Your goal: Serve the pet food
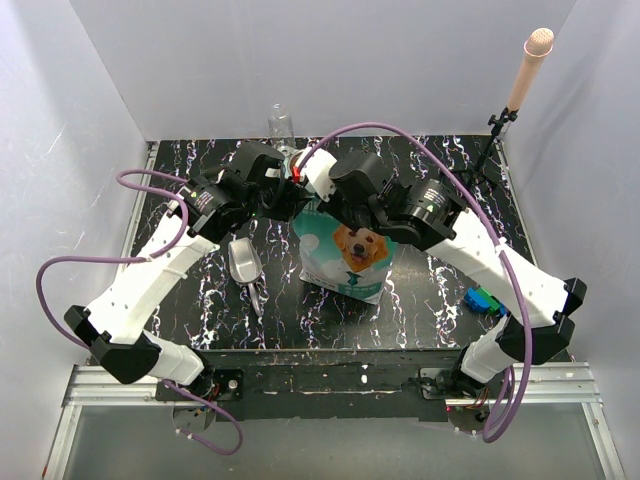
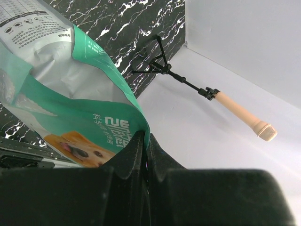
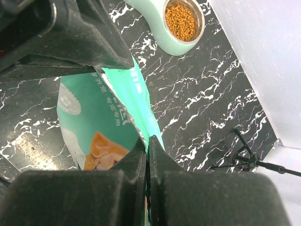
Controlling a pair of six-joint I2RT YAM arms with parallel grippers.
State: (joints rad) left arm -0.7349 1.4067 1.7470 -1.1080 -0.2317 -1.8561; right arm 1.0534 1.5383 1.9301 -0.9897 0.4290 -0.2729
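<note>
Pet food: small brown kibble pellets (image 3: pixel 184 21), heaped in a steel cup of the mint-green bowl (image 3: pixel 153 19), near the black marbled table's (image 3: pixel 202 89) far edge.
Bag: teal-and-white pouch picturing a golden retriever (image 1: pixel 350 258), upright mid-table.
Left pincer (image 2: pixel 146 140): pressed together, pinching the bag's top edge.
Right pincer (image 3: pixel 146 142): pinching the same edge.
Scoop: grey plastic scoop (image 1: pixel 243 262), lying on the bag's left-edge side.

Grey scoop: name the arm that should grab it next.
Left, probably. The scoop lies left of the bag, by that arm; the right end effector would have to cross over. The left end effector must release the bag's rim first.
</note>
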